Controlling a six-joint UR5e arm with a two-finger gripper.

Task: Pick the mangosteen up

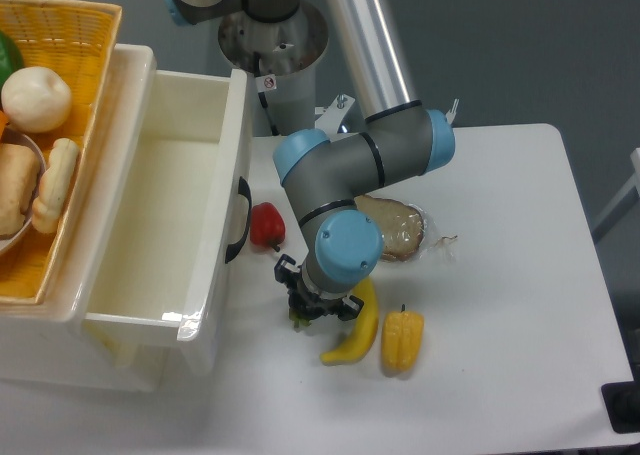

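Nearest the camera, just right of the gripper (318, 309) and a little lower, lie a banana (356, 327) and a yellow pepper (402, 339) side by side on the white table (500, 275), the banana's upper end reaching up against the gripper's right side. Low over the tabletop, the gripper points straight down, and the blue wrist joint (348, 251) above hides most of it; only dark finger parts show beneath. Whether the jaws are apart or closed cannot be told. A bit of green peeks out at the gripper's lower left, touching the table, likely the calyx of the mangosteen (297, 321), whose dark body is covered by the gripper and wrist. Left of the gripper stands an empty white bin (160, 245) with a black handle (238, 220) on its near wall. Just up and left of the gripper, beside that handle, sits a red pepper (266, 225). Up and right of the gripper, partly under the arm (350, 165), lies a flat brown bread-like item in clear wrap (400, 229). Farther left, beyond the bin, a wicker basket (70, 45) holds a pale round item and bread rolls.
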